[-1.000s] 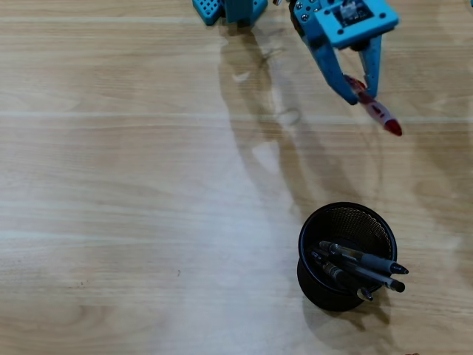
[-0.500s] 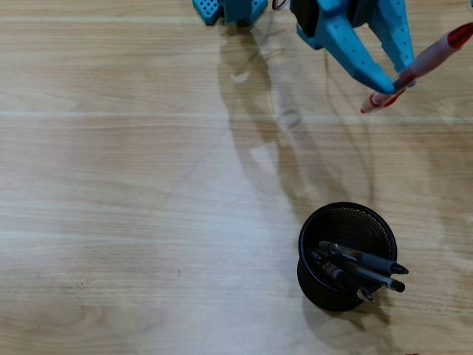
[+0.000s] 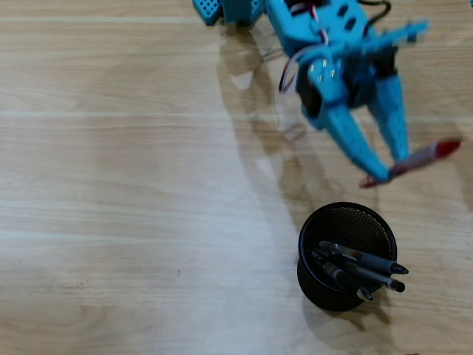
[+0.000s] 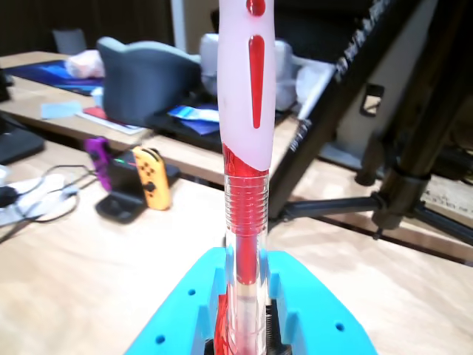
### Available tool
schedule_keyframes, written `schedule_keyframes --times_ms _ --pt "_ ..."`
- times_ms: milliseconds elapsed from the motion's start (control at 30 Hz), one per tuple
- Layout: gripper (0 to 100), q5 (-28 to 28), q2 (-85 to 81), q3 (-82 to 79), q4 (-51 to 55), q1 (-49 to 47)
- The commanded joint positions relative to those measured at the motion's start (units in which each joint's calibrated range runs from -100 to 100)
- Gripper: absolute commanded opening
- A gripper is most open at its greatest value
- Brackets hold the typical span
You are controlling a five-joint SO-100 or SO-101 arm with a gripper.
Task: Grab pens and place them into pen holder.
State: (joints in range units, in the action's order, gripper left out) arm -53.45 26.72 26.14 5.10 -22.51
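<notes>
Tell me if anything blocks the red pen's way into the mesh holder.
Nothing visible does. The end effector holds the red pen above bare table, up and right of the pen holder in the overhead view. Three dark pens lean inside, leaving open space.

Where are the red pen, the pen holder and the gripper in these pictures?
red pen (image 4: pixel 246 222): wrist view, on its ribbed red-and-clear barrel.
pen holder (image 3: pixel 307 225): overhead view, on its black rim at the left.
gripper (image 3: pixel 389 170): overhead view, between the fingertips, shut on the red pen.

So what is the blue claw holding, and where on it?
The gripper pinches the red pen near one end of its clear barrel.
</notes>
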Motion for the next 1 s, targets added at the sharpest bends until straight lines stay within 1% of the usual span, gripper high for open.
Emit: schedule_keyframes --times_ms 0,33,133,267,367,633,733,800,967 --pt "2 0.0 3.4 0.5 -8.8 1.9" --pt "2 0.0 6.1 0.6 -13.4 2.5" --pt "2 -0.1 10.1 1.0 -19.7 3.0" --pt "2 -2.5 14.9 1.1 -25.1 3.1" --pt "2 -2.8 17.3 1.2 -27.8 3.0" --pt "2 -2.8 19.1 1.2 -28.3 3.4" --pt "12 -2.8 19.0 1.2 -28.1 2.9" --pt "15 -2.8 18.9 1.2 -28.0 2.8" --pt "16 -2.8 18.4 1.1 -28.0 2.1"
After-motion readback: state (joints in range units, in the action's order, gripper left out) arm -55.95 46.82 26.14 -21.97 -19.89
